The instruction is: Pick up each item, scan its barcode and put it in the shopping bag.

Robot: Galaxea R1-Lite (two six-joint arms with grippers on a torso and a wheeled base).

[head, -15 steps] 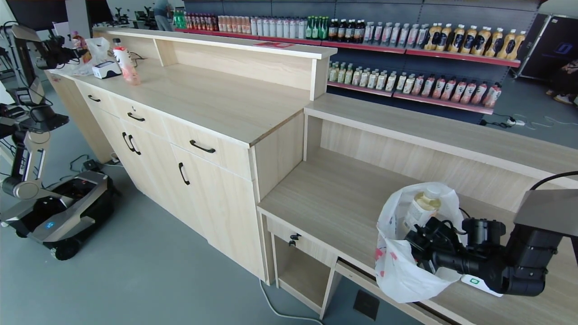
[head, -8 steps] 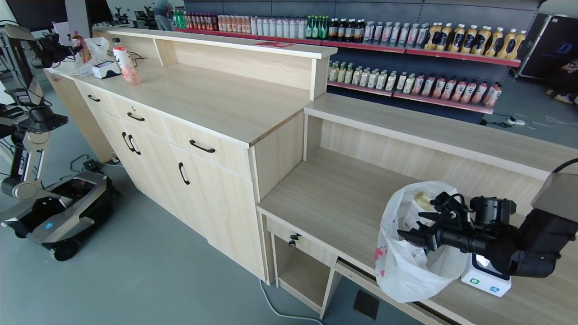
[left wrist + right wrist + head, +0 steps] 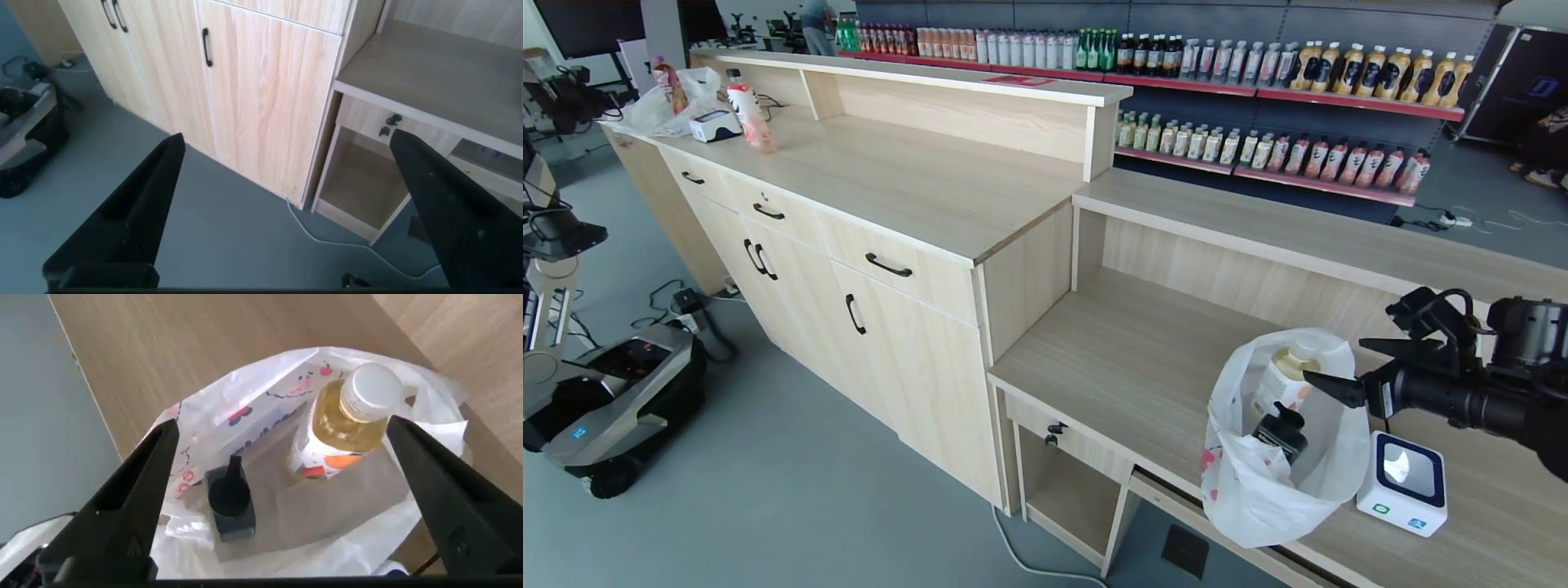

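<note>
On the low table (image 3: pixel 1143 359) at the robot's right stands the white shopping bag (image 3: pixel 1245 498), mouth open upward. Two things are already inside it: a bottle of yellow drink (image 3: pixel 1286 376) with a white cap and a black pump bottle (image 3: pixel 1278 431). Both are roughly upright with their long axes pointing up out of the bag. The barcode scanner (image 3: pixel 1409 482) sits just beside the bag, on the side nearer the right arm. The right hand (image 3: pixel 1335 361) hangs above the bag's rim and a little to the robot's right of it, its two fingers spread wide with nothing between them, so the bag's contents lie below it and to the robot's left. The left hand (image 3: pixel 286 139) is likewise spread wide and empty (it hangs over the grey floor in front of the cabinet doors), well apart from the bag. The right arm is therefore plainly the nearer one. With no further item on this table, the bagging looks close to done.
</note>
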